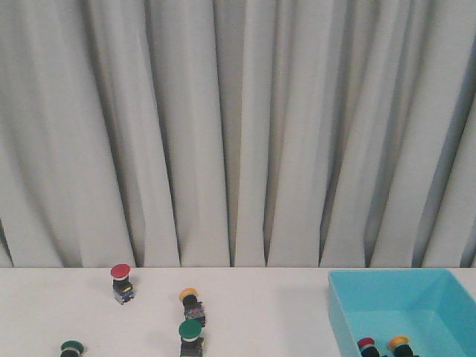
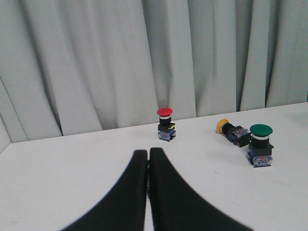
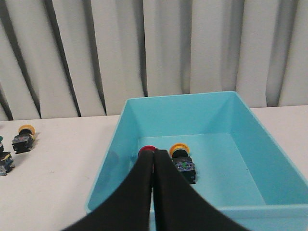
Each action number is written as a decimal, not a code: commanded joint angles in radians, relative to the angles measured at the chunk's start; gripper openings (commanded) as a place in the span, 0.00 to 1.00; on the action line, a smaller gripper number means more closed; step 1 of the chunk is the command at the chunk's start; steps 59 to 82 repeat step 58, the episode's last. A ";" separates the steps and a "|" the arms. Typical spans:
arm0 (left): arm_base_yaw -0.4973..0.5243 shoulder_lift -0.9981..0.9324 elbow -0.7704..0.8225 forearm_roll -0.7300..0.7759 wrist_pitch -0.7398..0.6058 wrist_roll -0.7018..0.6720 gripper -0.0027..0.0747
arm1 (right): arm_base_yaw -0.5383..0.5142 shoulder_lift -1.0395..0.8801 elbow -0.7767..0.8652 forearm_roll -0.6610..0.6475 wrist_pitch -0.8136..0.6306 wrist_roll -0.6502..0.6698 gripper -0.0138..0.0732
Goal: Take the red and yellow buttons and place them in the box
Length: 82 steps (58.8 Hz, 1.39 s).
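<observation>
On the table (image 1: 268, 312) stand one red button (image 1: 120, 280), one yellow button (image 1: 191, 303) lying tipped over, and two green buttons (image 1: 190, 336), one cut off at the edge. The blue box (image 1: 401, 297) holds one red button (image 3: 146, 150), partly hidden, and one yellow button (image 3: 182, 157). Both the left gripper (image 2: 147, 156) and the right gripper (image 3: 154, 156) are pressed together, holding nothing.

Left gripper (image 2: 148, 156) sits with both black fingers pressed together, nothing between them, hovering well above the table. Right gripper (image 3: 153, 156) matches it: fingers closed tip to tip, empty, held level.
</observation>
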<state>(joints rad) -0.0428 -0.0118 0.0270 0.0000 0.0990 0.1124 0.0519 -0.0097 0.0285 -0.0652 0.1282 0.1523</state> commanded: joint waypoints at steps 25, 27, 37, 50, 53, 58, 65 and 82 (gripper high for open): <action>0.001 -0.014 0.010 0.000 -0.079 -0.003 0.04 | -0.001 -0.018 0.015 0.016 -0.080 -0.023 0.15; 0.001 -0.014 0.010 0.000 -0.079 -0.003 0.04 | -0.001 -0.018 0.015 0.016 -0.080 -0.023 0.15; 0.001 -0.014 0.010 0.000 -0.079 -0.003 0.04 | -0.001 -0.018 0.015 0.016 -0.080 -0.023 0.15; 0.001 -0.014 0.010 0.000 -0.079 -0.003 0.04 | -0.001 -0.018 0.015 0.016 -0.080 -0.023 0.15; 0.001 -0.014 0.010 0.000 -0.079 -0.003 0.04 | -0.001 -0.018 0.015 0.016 -0.080 -0.023 0.15; 0.001 -0.014 0.010 0.000 -0.079 -0.003 0.04 | -0.001 -0.018 0.015 0.015 -0.080 -0.023 0.15; 0.001 -0.014 0.010 0.000 -0.079 -0.003 0.04 | -0.001 -0.018 0.015 0.015 -0.080 -0.023 0.15; 0.001 -0.014 0.010 0.000 -0.079 -0.003 0.04 | -0.001 -0.018 0.015 0.015 -0.080 -0.023 0.15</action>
